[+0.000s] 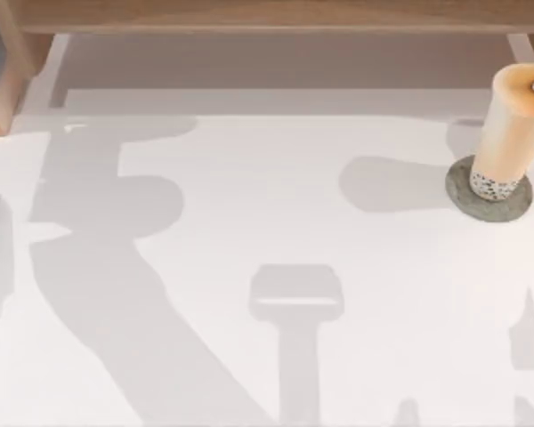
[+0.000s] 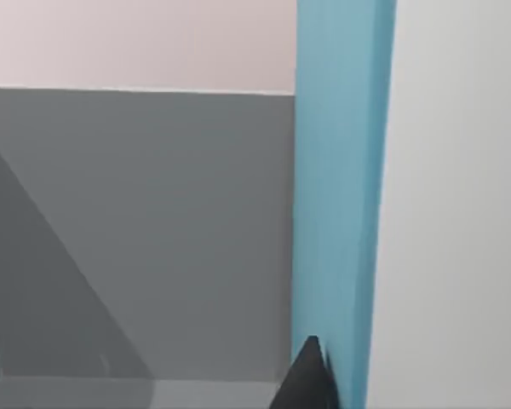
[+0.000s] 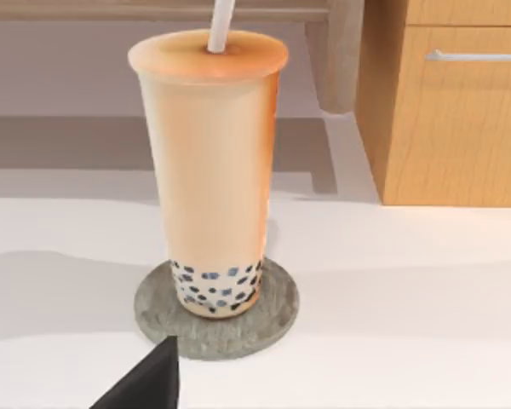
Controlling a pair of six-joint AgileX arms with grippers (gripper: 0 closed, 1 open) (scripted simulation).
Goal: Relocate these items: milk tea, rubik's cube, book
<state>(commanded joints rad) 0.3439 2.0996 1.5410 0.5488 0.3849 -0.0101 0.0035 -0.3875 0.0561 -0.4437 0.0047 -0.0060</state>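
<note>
The milk tea (image 1: 513,124) stands upright on a flat grey round disc (image 1: 519,206) at the table's far right. It is a tall clear cup of pale orange drink with dark pearls at the base and a white straw. From the right wrist view the milk tea (image 3: 209,162) is straight ahead, with my right gripper (image 3: 149,383) a short way before it, apart from the cup. In the left wrist view a tall blue slab, the book (image 2: 341,196), runs up from my left gripper (image 2: 311,379), which is shut on its edge. The rubik's cube is out of view.
A wooden cabinet (image 3: 460,111) with a metal drawer handle stands behind and beside the cup. Wooden furniture (image 1: 267,13) lines the table's back edge, with a wooden block (image 1: 0,89) at the back left. A grey surface (image 2: 136,239) lies behind the book.
</note>
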